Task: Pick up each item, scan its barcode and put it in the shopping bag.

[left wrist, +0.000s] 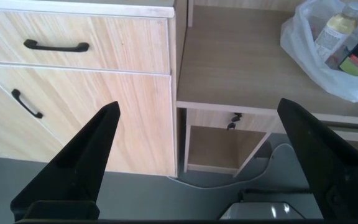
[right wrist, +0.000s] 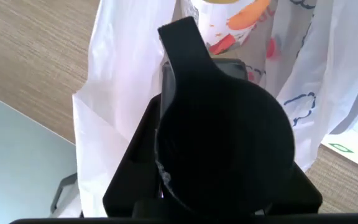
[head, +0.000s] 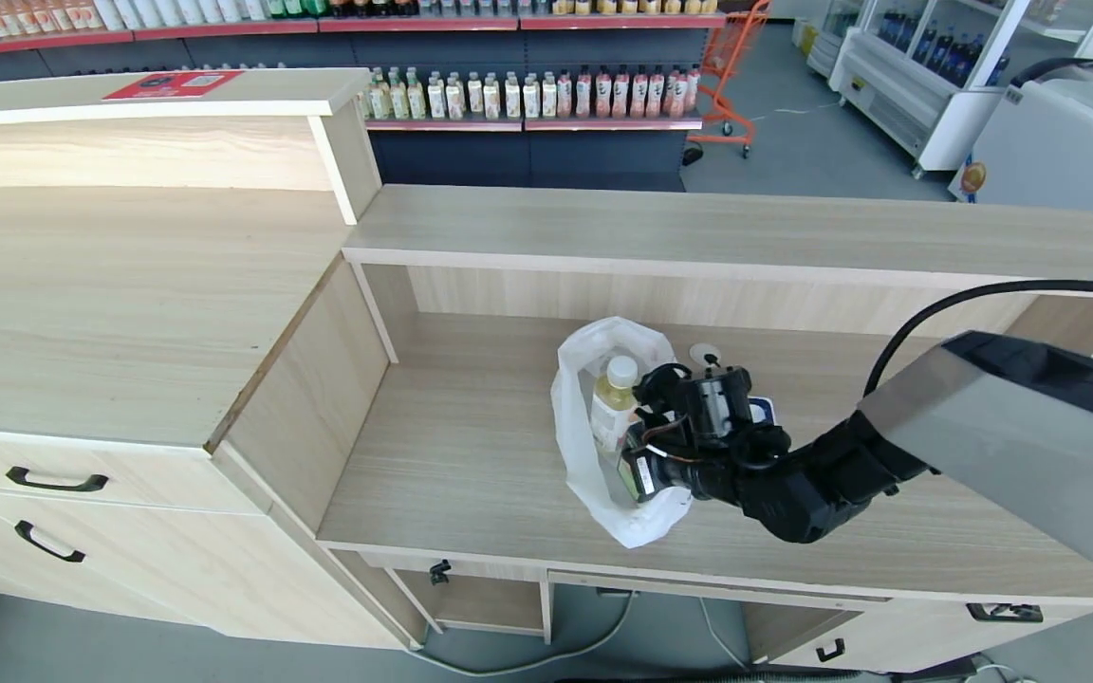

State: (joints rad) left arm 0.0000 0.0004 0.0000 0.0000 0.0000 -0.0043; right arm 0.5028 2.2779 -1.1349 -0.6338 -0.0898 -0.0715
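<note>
Hovering at the shopping bag (head: 573, 417), right pincer (head: 646, 434) is beside the bottle (head: 615, 396).

The worktop (head: 471, 455) looks like pale wood with a fine straight grain, smooth and matt. The drawers (left wrist: 92, 46) beside it have the same wood finish, and their handles (left wrist: 56, 45) are black with a soft shine. The shopping bag (head: 575, 446) is thin white plastic, half transparent, wrinkled and slightly glossy. The bottle (head: 615, 398) inside it is clear plastic with a pale matt cap and a glossy printed label. The left claw (left wrist: 197, 174) has smooth, matt black fingers (left wrist: 79, 168). The floor (left wrist: 135, 199) is grey, even and dull.
</note>
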